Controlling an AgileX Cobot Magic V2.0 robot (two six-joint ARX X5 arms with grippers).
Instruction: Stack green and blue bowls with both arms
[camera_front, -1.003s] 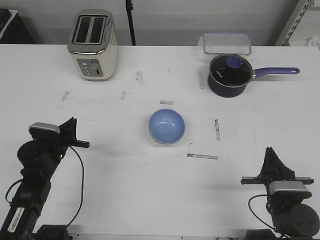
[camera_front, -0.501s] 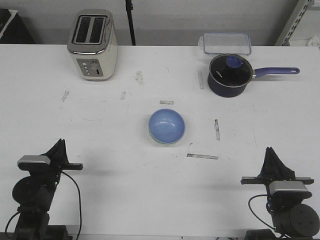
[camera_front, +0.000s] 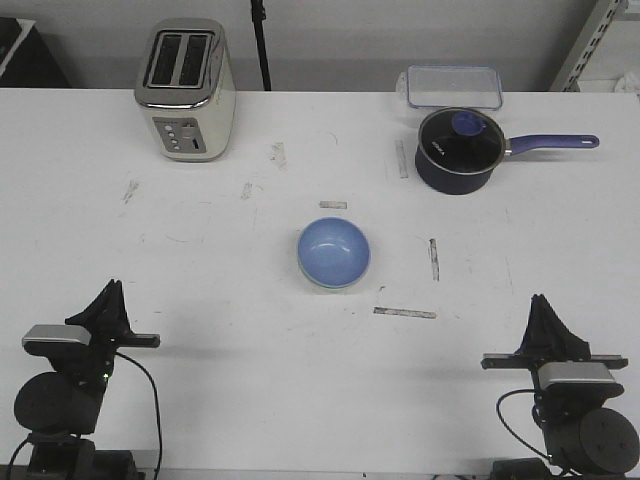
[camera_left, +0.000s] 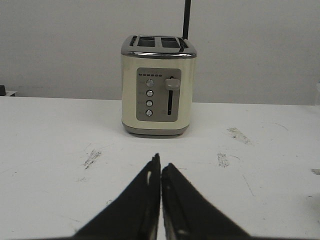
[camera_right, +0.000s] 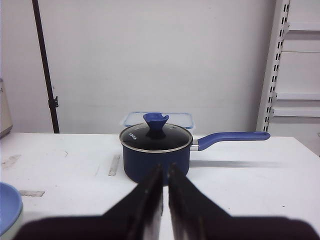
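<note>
You see the blue bowl (camera_front: 334, 252) sitting inside the green bowl (camera_front: 316, 280) at the center of the tabletop (camera_front: 230, 290). Your left gripper (camera_front: 110, 297) at lower left and right gripper (camera_front: 543, 312) at lower right both have jaws pressed together, holding nothing. The toaster (camera_front: 186, 88) stands upper left, the saucepan (camera_front: 460, 150) upper right.

wall (camera_right: 150, 55): plain pale | shelving rack (camera_right: 295, 65): white | table (camera_front: 230, 290): white, scuffed
</note>
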